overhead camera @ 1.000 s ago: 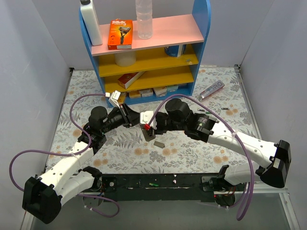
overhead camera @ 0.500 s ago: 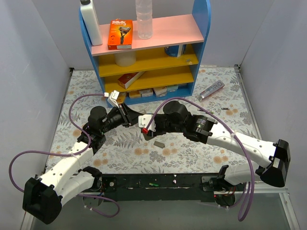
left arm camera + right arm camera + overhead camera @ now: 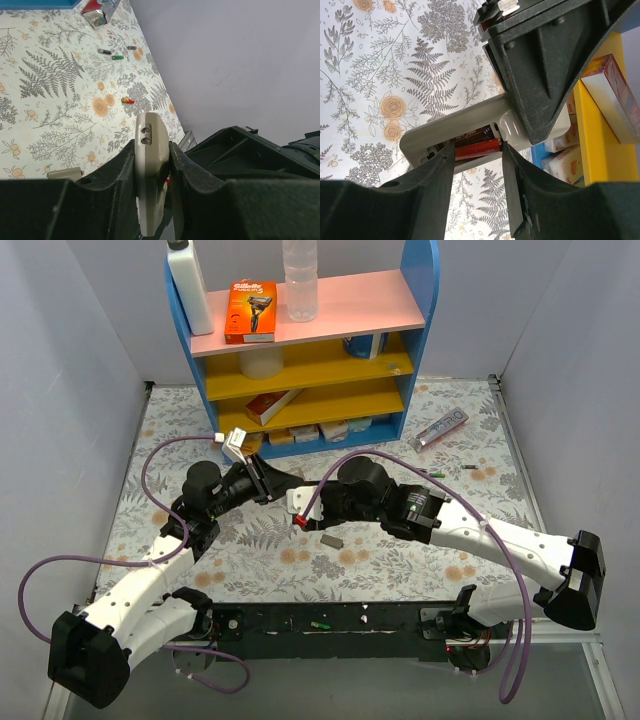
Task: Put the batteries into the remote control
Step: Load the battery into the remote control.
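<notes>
My left gripper (image 3: 268,483) is shut on the remote control (image 3: 149,170), holding it edge-on between both fingers above the table. In the right wrist view the remote's grey back (image 3: 465,122) faces me with its battery bay open. My right gripper (image 3: 476,150) is part open at a red battery (image 3: 479,148) lying in the mouth of the bay against a dark battery inside. In the top view the right gripper (image 3: 298,512) meets the left one at table centre. Loose batteries lie on the table: green (image 3: 117,57), dark (image 3: 104,51) and red (image 3: 128,100).
The loose grey cover piece (image 3: 331,538) lies on the floral cloth just below the grippers and shows in the left wrist view (image 3: 64,173). A silver-purple tube (image 3: 440,427) lies at the back right. A blue shelf unit (image 3: 310,350) with boxes and bottles stands at the back.
My right gripper has barely moved and is still by the red battery at the remote's open bay. The left gripper with the remote has barely shifted.
</notes>
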